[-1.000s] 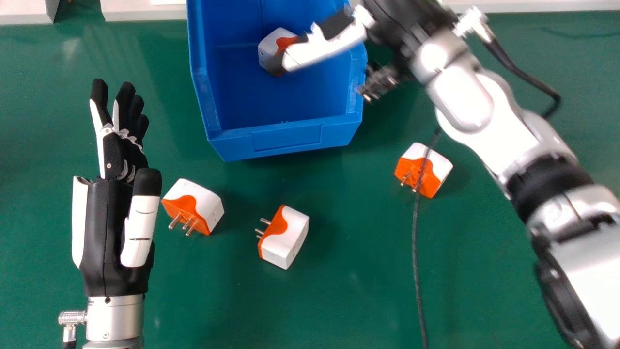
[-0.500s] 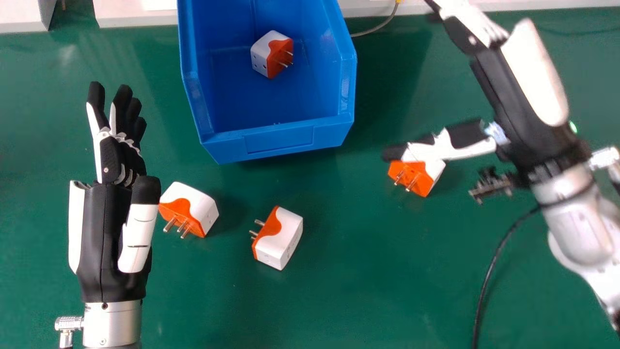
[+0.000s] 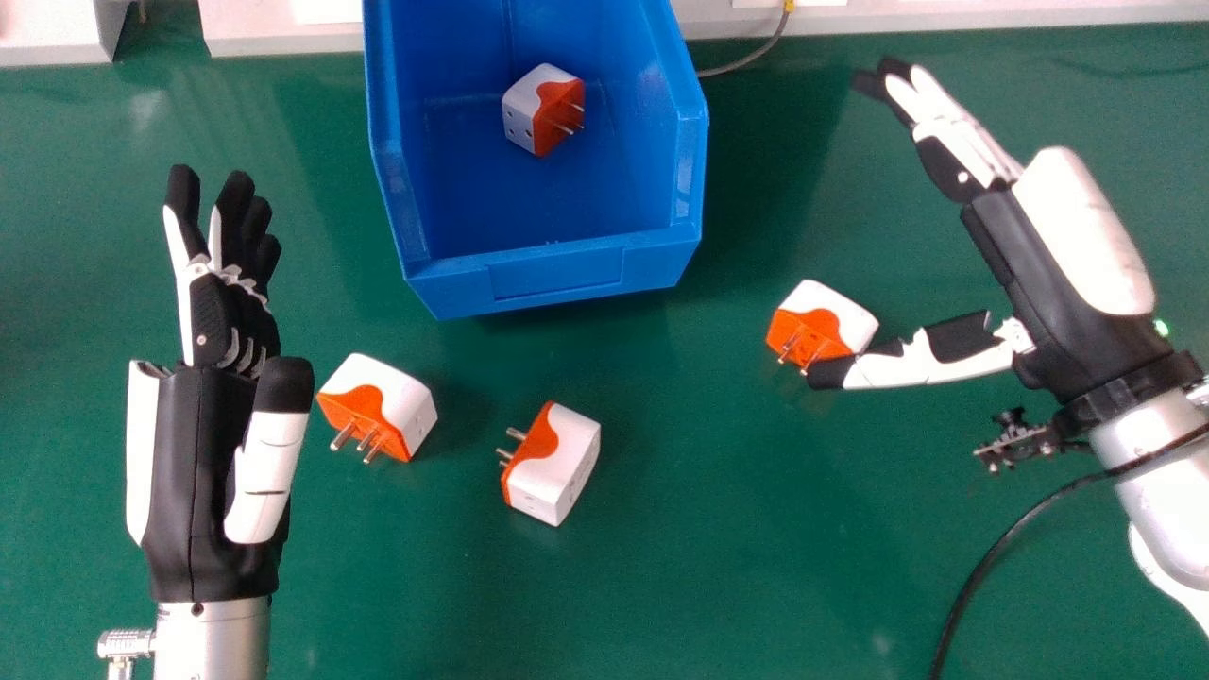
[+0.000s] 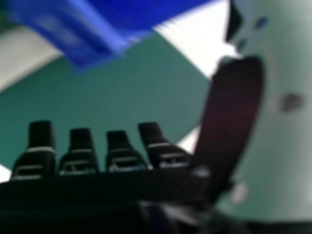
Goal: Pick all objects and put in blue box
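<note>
Down and out from the box, toward me, my right hand (image 3: 1048, 274) has moved. It was over the blue plastic box (image 3: 557, 274) before, and now it is to the right of it, over the green counter (image 3: 718, 567). The white and orange block-shaped plug (image 3: 831, 316) is still on the counter, right of the box. It sits in front of my open palm, by the tip of my thumb (image 3: 921, 368). The thumb tip covers a bit of its near corner, but I cannot tell if they touch. A moment ago, my thumb was across its far side. Two metal pins poke out of its orange face, toward me.

My right hand is wide, with the fingers (image 3: 945, 118) straight and the thumb stuck out far from them. It holds nothing.

One more white and orange plug (image 3: 544, 109) lies inside the box, where it was before. Two others have stayed on the counter, near the box on my side: the left plug (image 3: 378, 406) and the middle plug (image 3: 553, 463). My left hand (image 3: 212, 453) is at the left, just beside the left plug.
</note>
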{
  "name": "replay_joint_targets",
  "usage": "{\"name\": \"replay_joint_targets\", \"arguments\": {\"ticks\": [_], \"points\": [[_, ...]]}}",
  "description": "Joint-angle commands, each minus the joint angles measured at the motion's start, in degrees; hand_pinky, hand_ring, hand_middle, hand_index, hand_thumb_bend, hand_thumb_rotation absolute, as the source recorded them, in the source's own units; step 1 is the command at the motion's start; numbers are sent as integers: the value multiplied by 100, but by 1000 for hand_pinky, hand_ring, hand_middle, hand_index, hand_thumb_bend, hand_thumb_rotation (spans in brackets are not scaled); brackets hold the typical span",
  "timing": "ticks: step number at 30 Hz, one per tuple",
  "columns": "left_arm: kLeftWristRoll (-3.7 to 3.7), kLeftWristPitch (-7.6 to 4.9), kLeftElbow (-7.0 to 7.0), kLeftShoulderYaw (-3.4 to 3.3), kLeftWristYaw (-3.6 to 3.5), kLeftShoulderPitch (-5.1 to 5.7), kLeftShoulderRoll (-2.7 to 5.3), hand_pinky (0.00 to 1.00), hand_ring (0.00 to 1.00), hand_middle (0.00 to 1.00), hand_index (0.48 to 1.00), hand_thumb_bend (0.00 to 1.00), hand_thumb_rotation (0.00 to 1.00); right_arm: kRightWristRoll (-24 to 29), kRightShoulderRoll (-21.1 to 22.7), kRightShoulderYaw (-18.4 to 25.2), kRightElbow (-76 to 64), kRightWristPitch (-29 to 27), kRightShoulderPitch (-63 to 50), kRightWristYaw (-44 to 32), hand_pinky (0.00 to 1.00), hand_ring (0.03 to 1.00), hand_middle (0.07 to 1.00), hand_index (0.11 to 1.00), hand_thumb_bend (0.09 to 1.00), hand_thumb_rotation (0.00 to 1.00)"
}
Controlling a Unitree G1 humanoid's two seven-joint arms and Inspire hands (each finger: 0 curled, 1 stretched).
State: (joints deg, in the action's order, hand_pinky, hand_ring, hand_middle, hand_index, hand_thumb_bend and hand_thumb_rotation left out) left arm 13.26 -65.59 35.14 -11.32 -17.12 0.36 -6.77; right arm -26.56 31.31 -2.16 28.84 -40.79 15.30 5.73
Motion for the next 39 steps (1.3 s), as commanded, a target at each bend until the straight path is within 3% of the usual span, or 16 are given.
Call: {"name": "replay_joint_targets", "arguments": {"ticks": [1, 7, 14, 25, 39], "points": [[-80, -29, -110, 15, 51, 15, 9, 1000, 1000, 1000, 1000, 778, 861, 30, 134, -24, 57, 96, 241, -108, 815, 926, 953, 938, 1000, 298], [-56, 38, -165, 25, 88, 23, -25, 1000, 1000, 1000, 1000, 771, 859, -266, 162, -389, 1069, 333, 982, -241, 781, 926, 959, 955, 1000, 306], [-64, 30, -106, 38, 92, -70, -25, 1000, 1000, 1000, 1000, 760, 857, -709, 69, -1019, 2794, 579, 2136, -183, 772, 917, 963, 968, 1000, 322], [20, 1, -35, 34, 40, -176, -47, 1000, 1000, 1000, 1000, 736, 855, -830, -232, -1597, 3978, 906, 2989, -126, 732, 907, 968, 979, 1000, 322], [142, -34, -31, 43, -86, -162, -24, 1000, 1000, 1000, 1000, 683, 848, -1230, -432, -2298, 4271, 1388, 3222, -322, 730, 911, 980, 994, 1000, 312]]}}
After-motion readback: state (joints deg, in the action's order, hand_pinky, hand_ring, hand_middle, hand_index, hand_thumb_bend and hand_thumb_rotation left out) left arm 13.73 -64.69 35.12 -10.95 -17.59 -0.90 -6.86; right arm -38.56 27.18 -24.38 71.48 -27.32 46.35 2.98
